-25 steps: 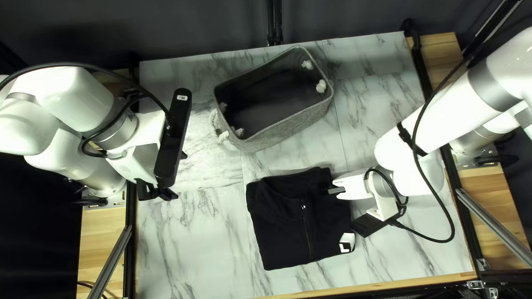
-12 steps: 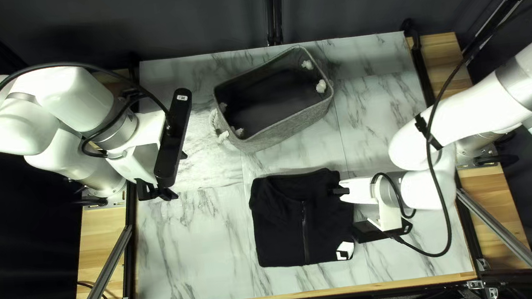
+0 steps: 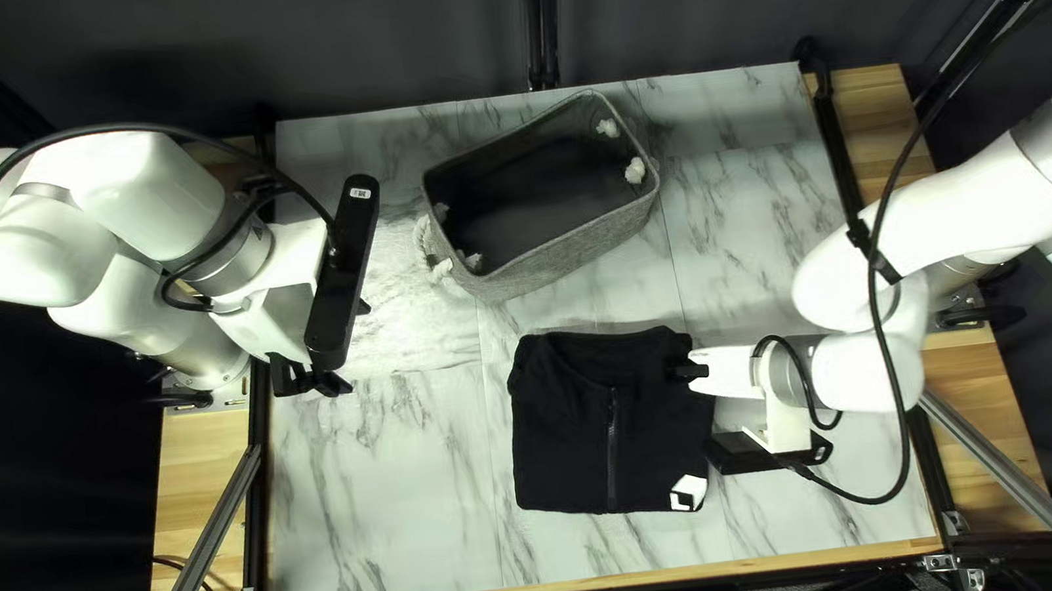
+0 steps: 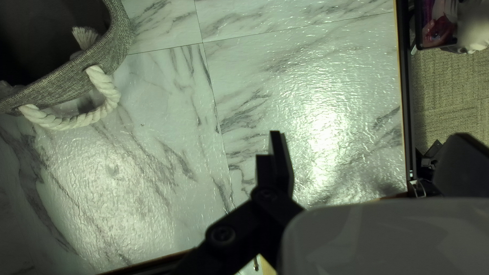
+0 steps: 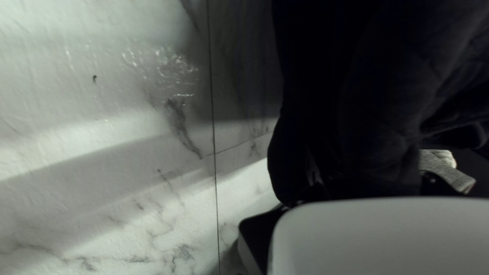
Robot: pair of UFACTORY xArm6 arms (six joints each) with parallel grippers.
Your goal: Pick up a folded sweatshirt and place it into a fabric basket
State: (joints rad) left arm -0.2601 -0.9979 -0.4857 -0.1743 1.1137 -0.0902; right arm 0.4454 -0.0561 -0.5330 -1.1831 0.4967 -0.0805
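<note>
the right arm reaches in low from the table's right edge, forearm sloping down toward the middle, wrist nearly level over the marble table [image 3: 389, 479]. the right gripper [image 3: 686, 372] meets the right edge of the folded black sweatshirt [image 3: 599, 416]; dark cloth fills its wrist view, so whether it pinches the cloth cannot be told. the sweatshirt lies flat near the table's front, apart from the grey fabric basket [image 3: 562, 262] behind it. the left arm is folded at the left edge, the left gripper [image 3: 310, 381] pointing down over bare marble, spread, holding nothing
</note>
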